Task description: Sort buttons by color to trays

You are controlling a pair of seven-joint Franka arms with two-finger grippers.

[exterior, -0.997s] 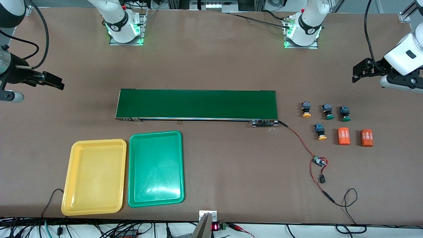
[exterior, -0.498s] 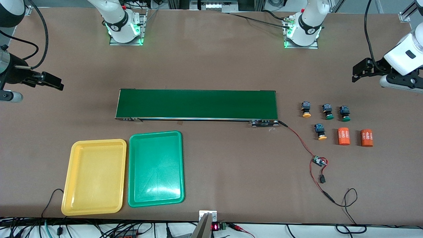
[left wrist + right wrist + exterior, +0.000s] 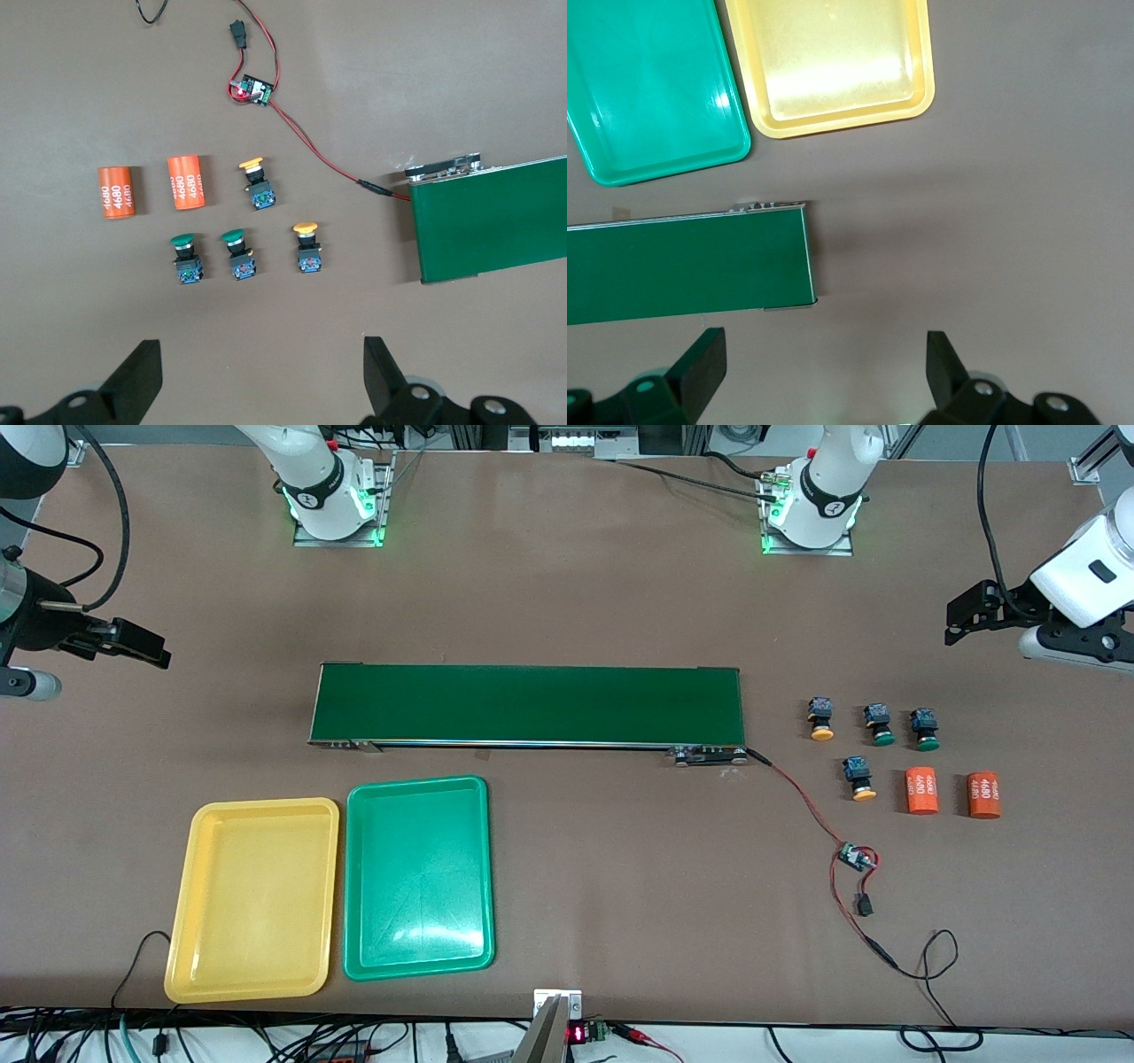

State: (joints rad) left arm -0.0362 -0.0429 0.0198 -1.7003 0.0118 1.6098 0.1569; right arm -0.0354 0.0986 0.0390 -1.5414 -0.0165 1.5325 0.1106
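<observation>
Since the earlier frames we see almost nothing shift: the right gripper (image 3: 146, 648) has stayed where it was, and everything on the table lies as it did.

We find the left gripper (image 3: 961, 615) hanging over bare table at the left arm's end, above the cluster of buttons; in its wrist view (image 3: 259, 376) the fingers stand wide apart with nothing between them. The right gripper, in its own wrist view (image 3: 824, 372), is likewise spread wide and empty, over bare table just off the end of the conveyor belt (image 3: 527, 704).

The four buttons lie on the table past the belt's end, toward the left arm. Three form a row: a yellow-capped button (image 3: 821, 720), then two green-capped buttons (image 3: 880, 724) (image 3: 925, 729), each apart from its neighbour. The second yellow-capped button (image 3: 858, 779) lies nearer the front camera than that row. Beside it lie two orange cylinders (image 3: 920, 790) (image 3: 983, 794) printed "4680".

The yellow tray (image 3: 204, 974) and the green tray (image 3: 363, 957) sit side by side, close together, nearer the front camera than the belt and toward the right arm's end. Both are empty. A red and black wire (image 3: 802, 797) runs from the belt to a small circuit board (image 3: 856, 857).
</observation>
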